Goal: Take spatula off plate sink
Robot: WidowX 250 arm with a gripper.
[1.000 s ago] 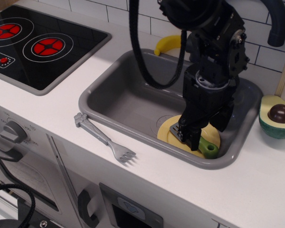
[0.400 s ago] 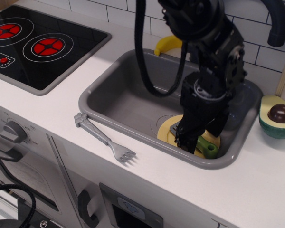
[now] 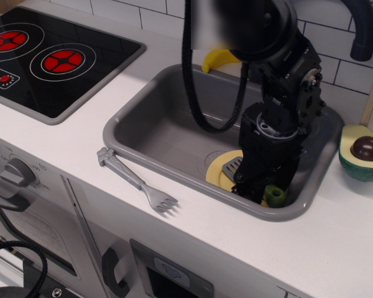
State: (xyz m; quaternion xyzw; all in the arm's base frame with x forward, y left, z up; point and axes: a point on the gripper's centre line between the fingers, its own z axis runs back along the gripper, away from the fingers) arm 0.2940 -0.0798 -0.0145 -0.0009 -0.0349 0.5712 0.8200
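Note:
The grey sink (image 3: 121, 131) holds the pale-yellow plate (image 3: 219, 176) at its front right. The spatula lies on the plate: its grey slotted blade (image 3: 234, 166) shows at the left, and the end of its lime-green handle (image 3: 275, 196) sticks out at the right. My gripper (image 3: 253, 186) points down into the sink, low over the middle of the spatula's handle, and hides it. The fingertips are dark against the arm, so I cannot tell whether they have closed on the handle.
A grey toy fork (image 3: 137, 180) lies on the white counter in front of the sink. A yellow banana (image 3: 220, 58) sits behind the sink, a black faucet (image 3: 362, 28) stands at the back right, and an avocado half (image 3: 362, 153) lies to the right. The stove (image 3: 46, 59) is at the left.
My gripper has dropped lower. The blade is now uncovered. The spatula and plate have not moved.

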